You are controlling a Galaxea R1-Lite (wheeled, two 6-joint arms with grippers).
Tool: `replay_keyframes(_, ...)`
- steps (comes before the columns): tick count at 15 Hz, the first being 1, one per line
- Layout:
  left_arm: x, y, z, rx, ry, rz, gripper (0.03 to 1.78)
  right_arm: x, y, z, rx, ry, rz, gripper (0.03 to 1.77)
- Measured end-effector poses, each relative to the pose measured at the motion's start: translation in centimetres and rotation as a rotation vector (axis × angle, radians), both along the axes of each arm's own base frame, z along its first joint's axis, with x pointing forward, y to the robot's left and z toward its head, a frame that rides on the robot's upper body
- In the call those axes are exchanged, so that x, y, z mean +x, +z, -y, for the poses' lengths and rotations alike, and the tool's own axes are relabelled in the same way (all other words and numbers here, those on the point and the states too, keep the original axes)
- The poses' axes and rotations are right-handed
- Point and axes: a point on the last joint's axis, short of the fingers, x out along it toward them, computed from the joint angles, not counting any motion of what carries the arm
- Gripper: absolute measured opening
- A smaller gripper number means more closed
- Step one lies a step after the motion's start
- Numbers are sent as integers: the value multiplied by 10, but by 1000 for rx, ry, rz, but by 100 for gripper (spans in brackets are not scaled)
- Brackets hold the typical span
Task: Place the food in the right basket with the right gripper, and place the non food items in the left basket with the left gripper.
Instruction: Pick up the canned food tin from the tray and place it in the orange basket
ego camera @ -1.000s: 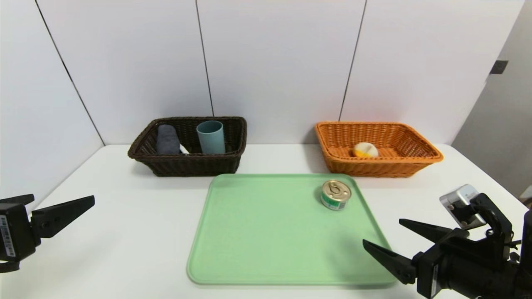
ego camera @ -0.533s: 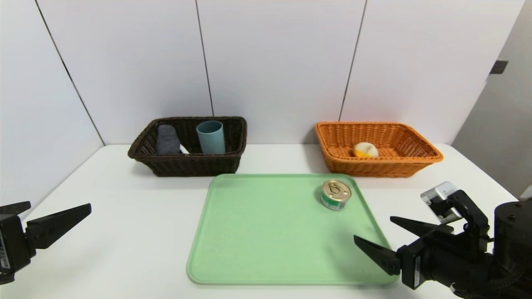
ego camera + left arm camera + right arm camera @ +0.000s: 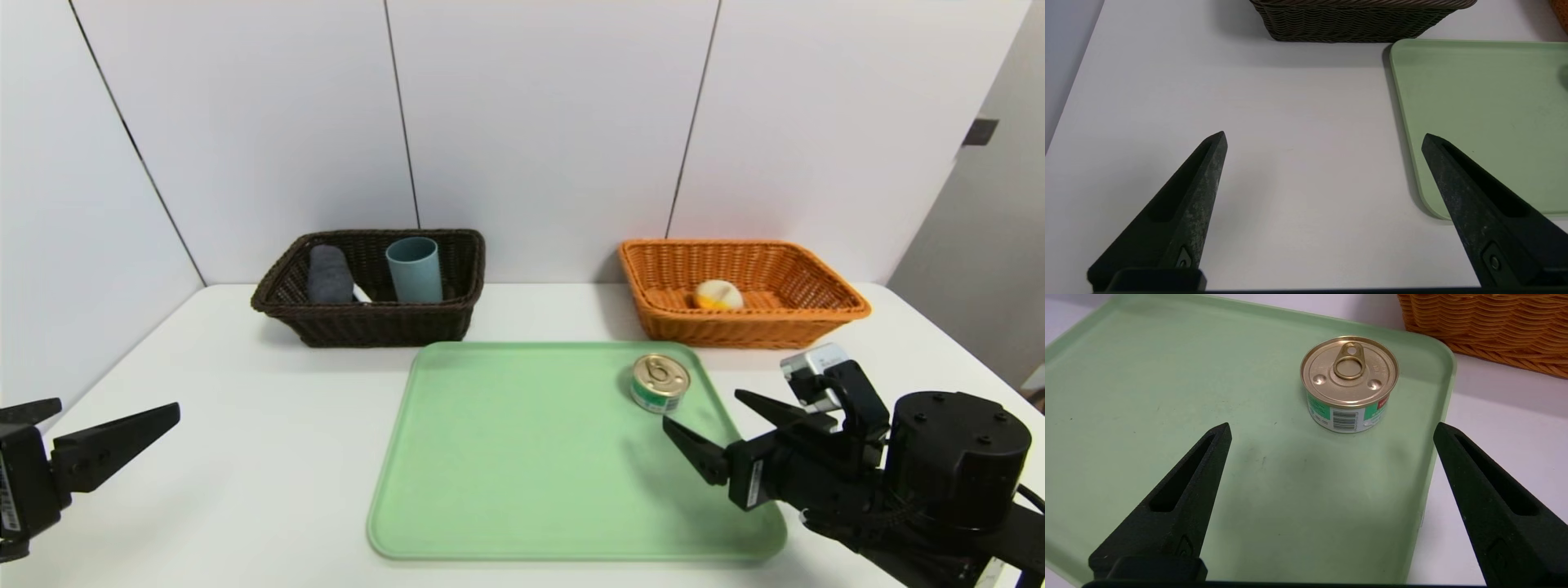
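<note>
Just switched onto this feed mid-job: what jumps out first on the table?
A lone tin can with a pull-ring lid stands upright near the far right corner of the green tray, with the open right gripper pointed at it from close by. Behind the tray, the dark basket on the left holds a blue-grey cup and a grey rolled cloth. The orange basket on the right holds a pale round food item.

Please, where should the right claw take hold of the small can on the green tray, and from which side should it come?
Grip the can on its round side wall, below the lid rim, coming in level from the tray's near side. It stands upright and low, and the flat ring-pull lid gives no hold. The open right claw is wider than it.
</note>
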Motion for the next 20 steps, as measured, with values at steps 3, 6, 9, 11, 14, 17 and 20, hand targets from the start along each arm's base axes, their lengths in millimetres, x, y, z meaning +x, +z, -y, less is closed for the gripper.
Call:
replay_keyframes(3,3,1,1,0,0,-3,169,2,-7,0,-18,-3,-25,171)
replay_keyframes(6,4,1,1,0,-1,-6,169,4,-9,-1,-22,-7,-30,171)
replay_keyframes(9,4,1,1,1,-1,-6,169,8,-9,0,-25,-12,-26,171)
replay_keyframes(11,4,1,1,2,-1,-7,169,11,-9,0,-31,-17,-19,171)
replay_keyframes(14,4,1,1,1,-1,-7,169,16,-11,1,-28,-29,3,171)
replay_keyframes(17,4,1,1,1,-2,-6,169,24,-16,2,-26,-45,45,171)
replay_keyframes(20,4,1,1,1,-3,-6,169,28,-25,1,-33,-48,34,171)
